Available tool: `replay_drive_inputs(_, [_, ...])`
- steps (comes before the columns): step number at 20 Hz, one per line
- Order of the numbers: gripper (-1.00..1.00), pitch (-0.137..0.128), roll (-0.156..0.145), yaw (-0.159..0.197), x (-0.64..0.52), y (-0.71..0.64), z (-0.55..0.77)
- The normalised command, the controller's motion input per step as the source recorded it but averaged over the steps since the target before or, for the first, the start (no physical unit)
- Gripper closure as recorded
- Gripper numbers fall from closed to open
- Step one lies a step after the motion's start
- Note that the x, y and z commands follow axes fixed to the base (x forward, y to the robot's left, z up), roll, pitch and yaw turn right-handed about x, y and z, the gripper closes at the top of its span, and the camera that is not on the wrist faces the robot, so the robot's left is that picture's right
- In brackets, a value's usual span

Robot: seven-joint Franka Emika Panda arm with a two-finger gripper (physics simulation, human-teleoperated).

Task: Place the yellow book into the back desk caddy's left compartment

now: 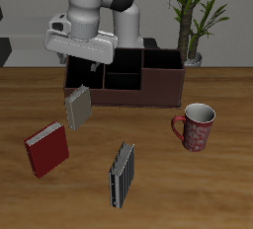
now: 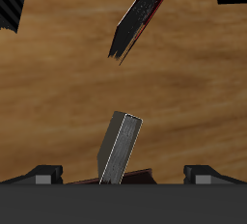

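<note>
The yellow book (image 1: 77,107) stands tilted on edge on the table just in front of the back desk caddy (image 1: 148,87), a wide dark reddish-brown box with black dividers. My gripper (image 1: 87,73) hovers above the book, over the caddy's end, and hides only the back edge of the left compartment. In the wrist view the book (image 2: 120,149) shows its tan cover and grey page edge between my fingers (image 2: 43,174), which are spread wide and do not touch it. The gripper (image 2: 123,176) is open and empty.
A red book (image 1: 46,148) lies nearer the table's front edge, and it also shows in the wrist view (image 2: 145,15). A dark grey striped book (image 1: 121,175) stands near the front edge. A red patterned mug (image 1: 196,126) stands beside the caddy's other end. A potted plant (image 1: 193,16) is behind.
</note>
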Motion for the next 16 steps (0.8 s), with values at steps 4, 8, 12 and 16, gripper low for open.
replay_drive_inputs(4, [-1.0, -0.006, -0.032, -0.043, 0.02, -0.08, -0.1])
replay_drive_inputs(8, [-1.0, 0.0, -0.011, -0.061, 0.06, -0.12, -0.2])
replay_drive_inputs(12, [-1.0, 0.012, -0.012, -0.043, 0.05, -0.08, -0.25])
replay_drive_inputs(16, [-1.0, 0.012, -0.006, -0.027, 0.0, 0.05, -0.21])
